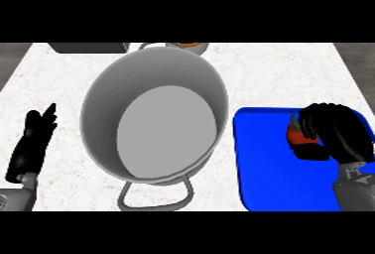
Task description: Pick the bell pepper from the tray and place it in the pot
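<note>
The bell pepper (294,135), red, was at the blue tray (271,173) near the desk's (278,74) right edge. At the left edge we saw our left hand (33,144) open, fingers straight; mid-desk stood the grey pot (99,94); over the tray, our right hand (333,131) curled round the bell pepper.

Pepper (293,135) mostly hidden under right hand (333,131). Orange thing (189,44) behind pot (99,94) cut by top edge; dark block (88,47) likewise.
</note>
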`<state>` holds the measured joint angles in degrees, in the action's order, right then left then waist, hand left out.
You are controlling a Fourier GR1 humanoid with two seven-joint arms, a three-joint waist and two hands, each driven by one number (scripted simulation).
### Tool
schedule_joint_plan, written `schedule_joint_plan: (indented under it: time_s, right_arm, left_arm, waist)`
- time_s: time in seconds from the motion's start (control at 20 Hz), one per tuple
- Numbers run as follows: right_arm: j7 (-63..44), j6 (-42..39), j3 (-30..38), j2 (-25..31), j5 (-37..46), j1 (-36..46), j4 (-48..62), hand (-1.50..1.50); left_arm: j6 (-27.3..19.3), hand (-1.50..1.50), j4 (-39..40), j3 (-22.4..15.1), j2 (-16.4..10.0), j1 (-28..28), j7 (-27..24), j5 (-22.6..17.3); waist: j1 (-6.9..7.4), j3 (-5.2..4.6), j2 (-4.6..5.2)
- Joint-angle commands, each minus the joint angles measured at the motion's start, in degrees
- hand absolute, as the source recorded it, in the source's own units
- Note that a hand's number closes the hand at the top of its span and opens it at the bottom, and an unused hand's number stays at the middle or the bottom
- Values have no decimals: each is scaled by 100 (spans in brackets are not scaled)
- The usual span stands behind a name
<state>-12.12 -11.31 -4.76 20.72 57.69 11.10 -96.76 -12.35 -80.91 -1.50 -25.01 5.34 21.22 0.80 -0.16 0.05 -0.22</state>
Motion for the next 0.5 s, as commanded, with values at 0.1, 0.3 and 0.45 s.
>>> schedule_joint_plan:
  time_s: [0.1,0.3,0.45]
  right_arm:
    - [1066,285,495,11,-1138,213,-1164,150]
    - [1167,129,908,-142,-1962,516,-1754,150]
    - [588,-469,1057,-55,-2365,664,-2700,150]
  left_arm:
    - [-79,0,-105,24,48,-5,161,49]
    - [157,0,104,191,-121,140,123,-49]
    - [210,0,-69,227,-76,-229,-145,-61]
  waist:
    - [-57,1,-15]
    - [-50,-5,5]
    - [-18,-9,-6]
